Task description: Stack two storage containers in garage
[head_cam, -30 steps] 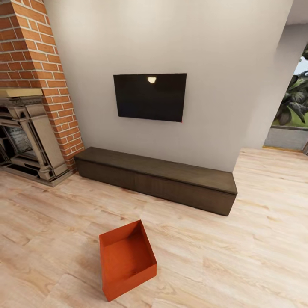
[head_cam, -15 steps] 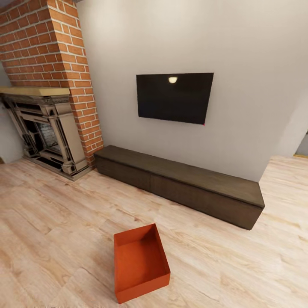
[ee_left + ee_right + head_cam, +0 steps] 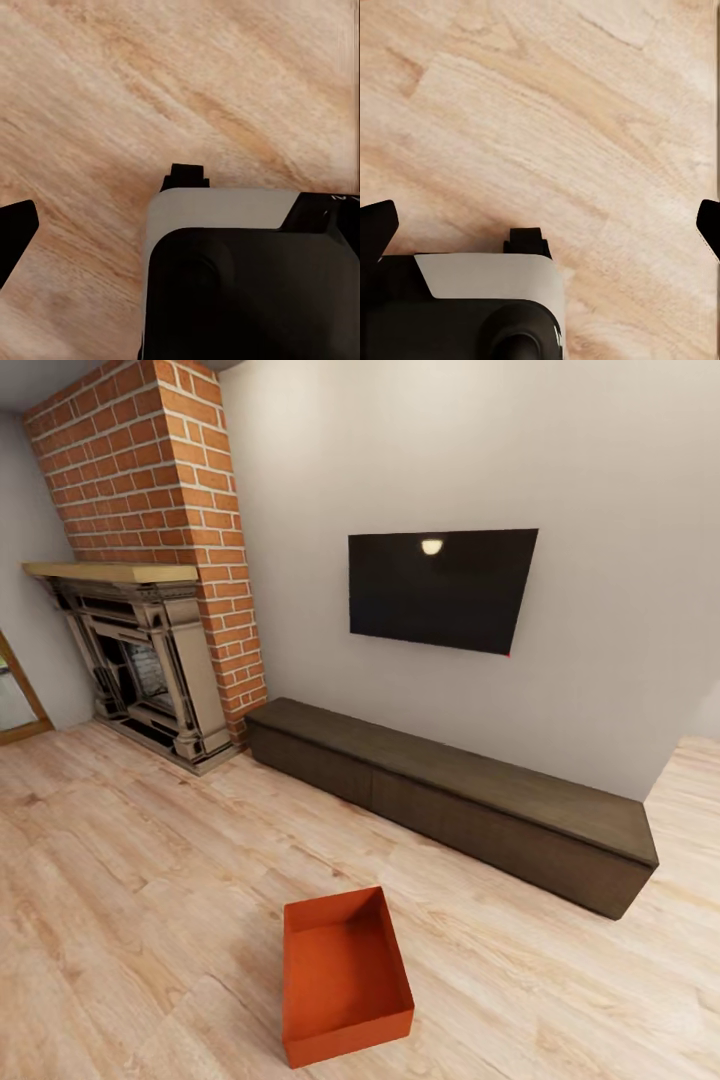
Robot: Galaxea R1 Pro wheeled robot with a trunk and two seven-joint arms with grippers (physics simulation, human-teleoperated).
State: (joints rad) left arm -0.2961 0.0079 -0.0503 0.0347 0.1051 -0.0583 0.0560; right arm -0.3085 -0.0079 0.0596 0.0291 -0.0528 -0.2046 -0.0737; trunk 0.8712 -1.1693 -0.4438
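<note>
You're looking into the living room, and the biggest thing in frame is the pale grey wall (image 3: 600,510) filling the upper right of the head view. Below it runs the light wood-plank floor (image 3: 130,880), spreading across the whole lower half. At the upper left stands the red-brick chimney (image 3: 165,470), with the ornate fireplace (image 3: 140,660) under a wooden mantel at the left edge. Along the wall's foot you have the long dark low cabinet (image 3: 450,800), slanting from mid-frame down to the right edge. Above it hangs the black TV (image 3: 440,590), a small light reflected near its top.

Now the one that matters: the storage container (image 3: 345,980), red-orange, deep and squarish, open-topped, sits on the planks at the lower centre of the head view, well apart from the cabinet and nothing touching it. You can see straight down to its bare inside.

In the left wrist view your left hand (image 3: 105,202) hangs over bare planks; one dark fingertip (image 3: 15,232) shows at the left edge of the frame, and I can't tell how the fingers are set. In the right wrist view your right hand (image 3: 544,225) has its fingertips at opposite edges of the frame, spread wide apart with plain wood between them.
</note>
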